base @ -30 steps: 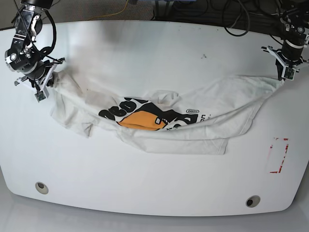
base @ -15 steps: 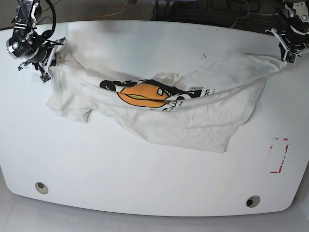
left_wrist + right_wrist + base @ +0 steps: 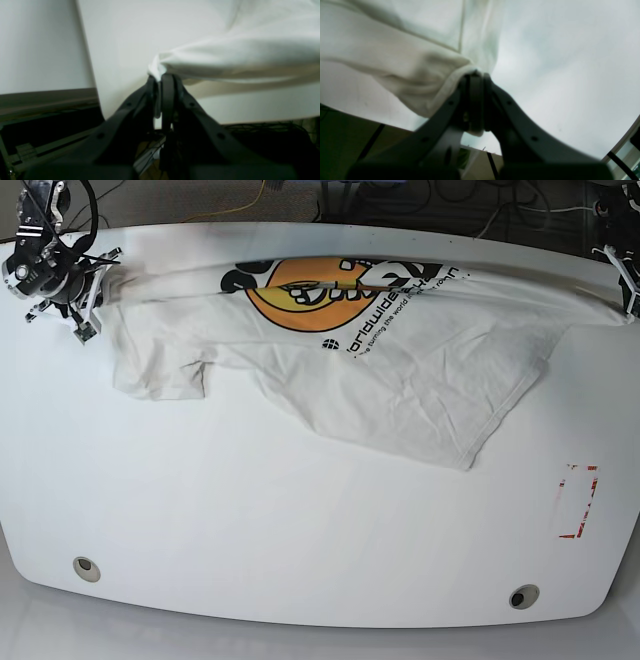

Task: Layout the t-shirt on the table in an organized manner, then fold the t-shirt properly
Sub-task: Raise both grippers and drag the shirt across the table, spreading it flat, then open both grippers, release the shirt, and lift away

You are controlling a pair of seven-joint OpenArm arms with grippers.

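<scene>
The off-white t-shirt hangs stretched between my two grippers above the far part of the table, print side facing the base camera with the orange circle near the top. My right gripper, at the far left in the base view, is shut on a bunched hem corner. My left gripper, at the far right edge, is shut on another bunched corner of the cloth. A short sleeve droops at the left, and the shirt's lower edge trails onto the tabletop.
Two metal grommet holes sit near the table's front edge. A red tape rectangle marks the right side. Cables lie beyond the far edge.
Both grippers have moved toward the far edge and apart, pulling the t-shirt taut. The cloth has spread out and the print now shows more fully near the back.
</scene>
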